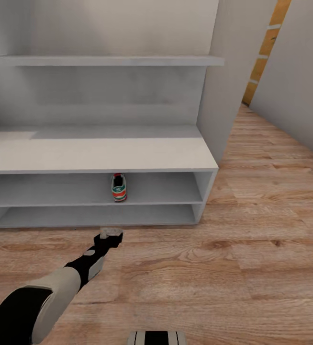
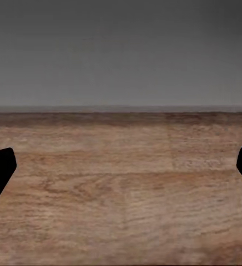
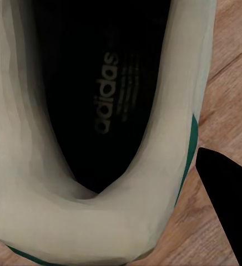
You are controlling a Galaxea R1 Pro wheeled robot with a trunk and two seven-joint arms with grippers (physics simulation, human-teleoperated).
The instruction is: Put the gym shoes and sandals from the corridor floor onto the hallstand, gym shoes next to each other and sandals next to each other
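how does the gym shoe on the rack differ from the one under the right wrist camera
The gym shoe on the hallstand stands on the upper shelf of the hallstand, seen from outside with its red-orange patch showing. The gym shoe by the right gripper is over the corridor floor, seen from above into its dark opening, a black finger beside it. Both are cream-white with green trim.
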